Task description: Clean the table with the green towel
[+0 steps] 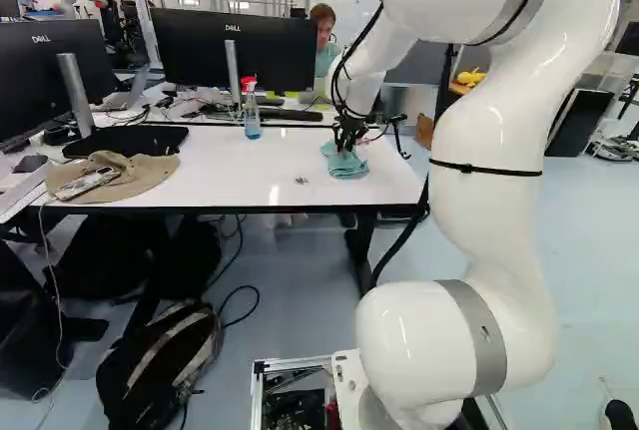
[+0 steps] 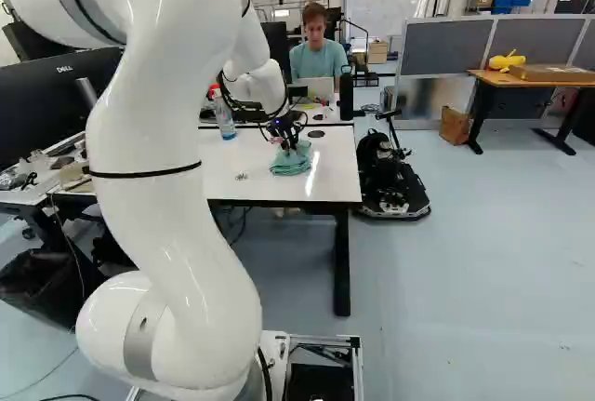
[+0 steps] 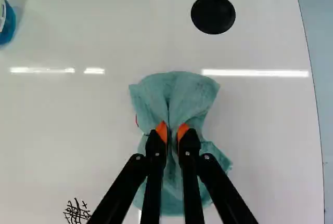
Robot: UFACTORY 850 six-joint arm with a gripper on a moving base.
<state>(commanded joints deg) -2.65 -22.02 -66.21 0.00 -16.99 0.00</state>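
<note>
Drawn in narrow, the two fingers of the gripper (image 3: 175, 130) pinch a gathered ridge of the green towel (image 3: 184, 96) between their orange pads. Beneath them the cloth spreads on the white table (image 3: 265, 130), toward its right end, flaring out on the near and far sides of the grip.

Nearest the robot, to the left of the towel, lies a black scribble (image 3: 77, 212), which looks like the mark to be wiped. The step in hand seems to be bringing the cloth over it. A good stroke would go near and left, low enough for the loose folds to press flat, yet with the pads kept clear of the tabletop so that they do not scrape. Since the grip is on a bunched middle, the outer flaps may drag or curl under; short, overlapping passes with even pressure should serve better than one long sweep.

At the left end a brimmed hat (image 1: 148, 173) bears a phone (image 1: 88, 185), both best left outside the strokes. Farther back, to the far left of the towel, stands the spray bottle (image 1: 252, 109), which a wide swing could knock. Beyond the far side sits a person (image 2: 318, 55), a reason to keep far strokes short.
</note>
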